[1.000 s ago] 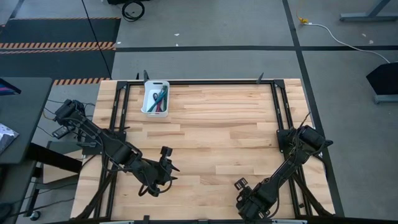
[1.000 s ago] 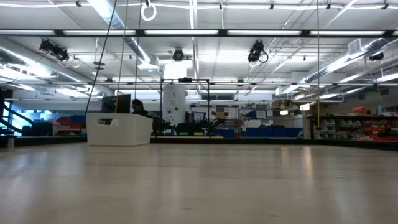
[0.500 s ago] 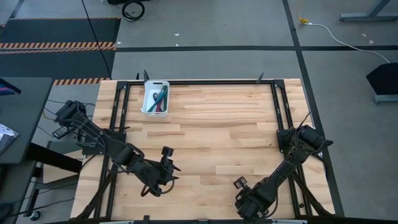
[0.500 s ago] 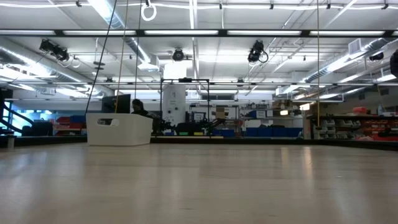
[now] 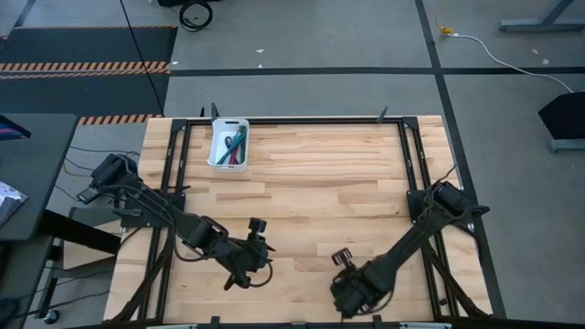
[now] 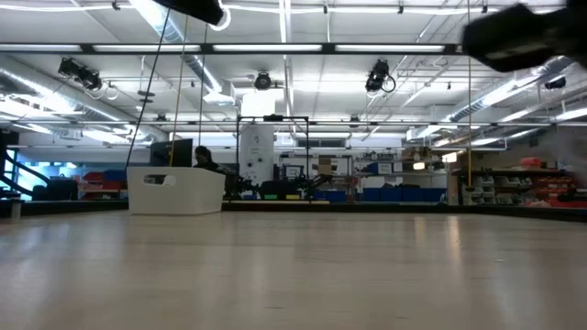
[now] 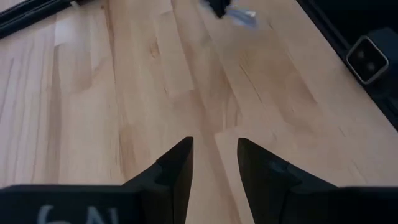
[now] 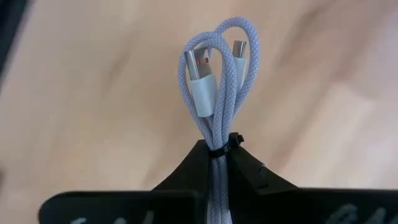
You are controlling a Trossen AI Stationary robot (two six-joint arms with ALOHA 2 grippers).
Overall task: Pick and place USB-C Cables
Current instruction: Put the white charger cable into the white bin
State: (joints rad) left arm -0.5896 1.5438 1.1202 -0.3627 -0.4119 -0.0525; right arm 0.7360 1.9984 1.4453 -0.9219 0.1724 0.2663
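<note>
A pale lilac-grey USB-C cable bundle (image 8: 217, 81), bound by a thin black tie, sticks out past the fingertips of my right gripper (image 8: 219, 152), which is shut on it. In the high view my right gripper (image 5: 341, 260) is above the table's near middle. My left gripper (image 5: 261, 240) hovers to its left, near the front. Its fingers are open in the left wrist view (image 7: 214, 165), with only bare wood between them. Several more coloured cables lie in the white bin (image 5: 228, 144) at the far left. My right gripper pinches the lilac-grey bundle between its two fingers just behind the black tie (image 8: 225, 147), across the gathered strands. The looped end and both plugs (image 8: 200, 84) stand out beyond the fingertips. The bundle is clear of the table.
The white bin (image 6: 176, 190) stands on the far left of the wooden table. Black frame rails (image 5: 411, 155) run along the table's edges. Bare wood lies between the bin and both grippers. In the low view, both arms show only as dark blurs at the top (image 6: 523, 37).
My left gripper has moved toward the table's right edge. My right gripper has moved toward the table's left and a little toward its far edge. Both arms have come into the top of the low view.
</note>
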